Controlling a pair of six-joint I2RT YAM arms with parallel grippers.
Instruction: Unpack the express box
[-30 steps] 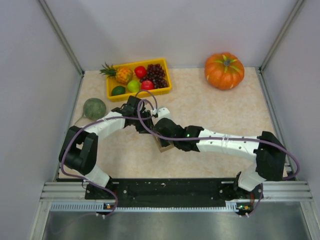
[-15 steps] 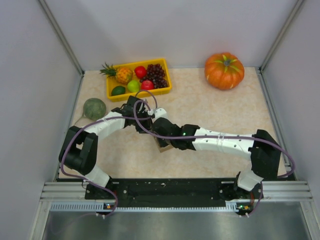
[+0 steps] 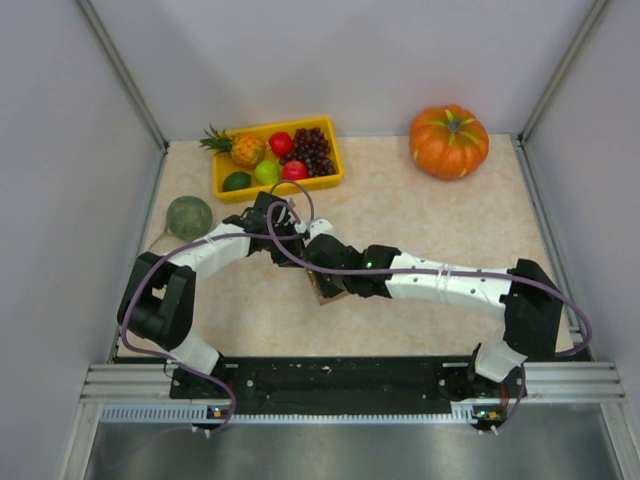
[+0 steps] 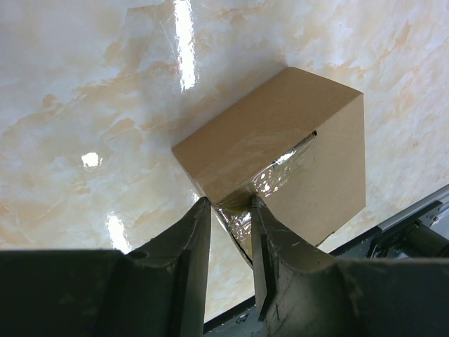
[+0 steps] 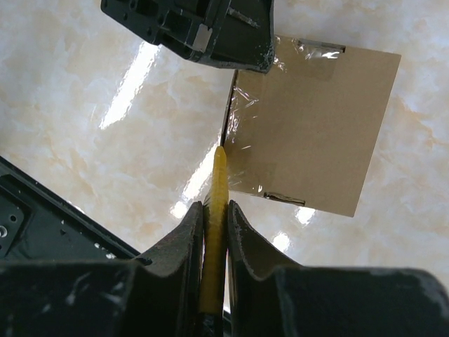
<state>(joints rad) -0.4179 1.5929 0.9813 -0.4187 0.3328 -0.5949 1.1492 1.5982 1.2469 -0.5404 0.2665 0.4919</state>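
On a glossy marble-patterned table (image 3: pixel 430 220) in a white-walled cell, the express box (image 5: pixel 316 126) sat near the middle, between both arms, with the seal-cutting step apparently in hand. The right gripper (image 5: pixel 215 210) was clamped on a thin yellow tool (image 5: pixel 219 175), its tip at the taped edge. The left gripper (image 4: pixel 230 207) stood part open astride crinkled clear tape (image 4: pixel 280 168) at a corner. The plain brown carton's flap lay shut; next, the tool likely needed drawing along the seam.
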